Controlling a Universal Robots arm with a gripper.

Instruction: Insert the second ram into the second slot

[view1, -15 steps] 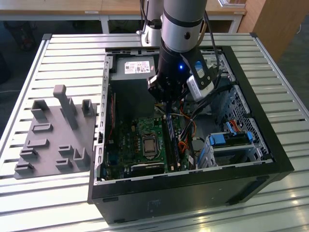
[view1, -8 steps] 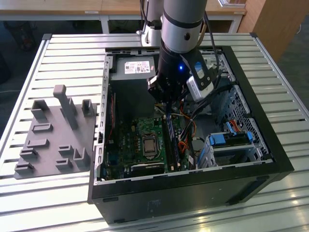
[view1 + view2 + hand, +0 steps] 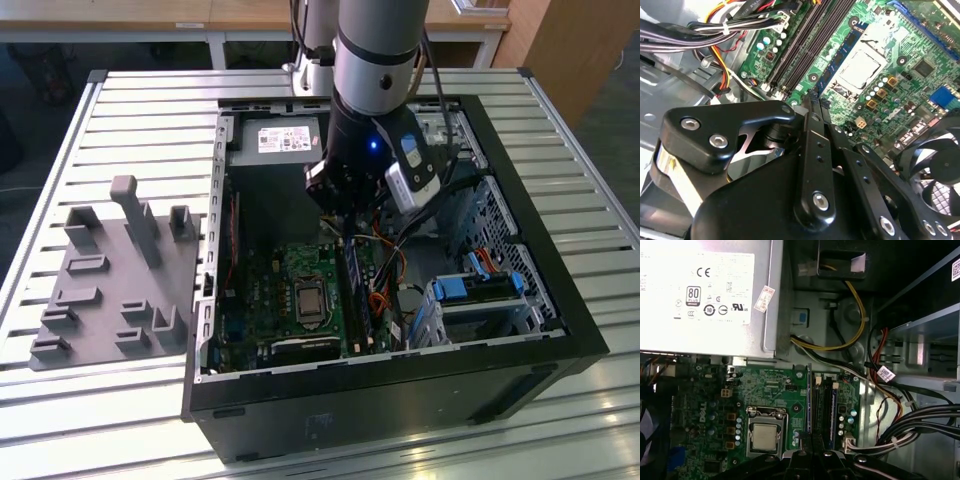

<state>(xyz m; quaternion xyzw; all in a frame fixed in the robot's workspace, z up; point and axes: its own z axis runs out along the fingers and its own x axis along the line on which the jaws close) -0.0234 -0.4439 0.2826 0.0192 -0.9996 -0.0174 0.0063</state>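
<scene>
Plainly, in the exterior view we see the gripper (image 3: 345, 222) reaching down into the open computer case (image 3: 400, 400), whose black walls ring the work on every side, leaving the open top as the free way. Below it the second ram (image 3: 354, 295) hangs in its fingers above the motherboard (image 3: 260, 290). Its long axis runs toward the case's near wall. The processor socket (image 3: 306, 300) lies just beside it on the exterior view's left, cables (image 3: 385, 265) crowd close on the exterior view's right, and the drive cage (image 3: 480, 300) stands beyond them. In the second wrist view the gripper (image 3: 812, 97) has its fingers drawn together to a narrow tip right at the middle of the second ram (image 3: 840, 57). The stick stretches straight away alongside the processor socket (image 3: 860, 67), parallel to the black slots (image 3: 802, 47); the tips pinch it. A fan (image 3: 935, 170) sits near the arm. In the first wrist view part of the second ram (image 3: 810, 405) runs from the gripper (image 3: 812, 447) to the board's edge near the power supply (image 3: 705, 295), between the processor socket (image 3: 765, 436) and the cables (image 3: 910, 425).
</scene>
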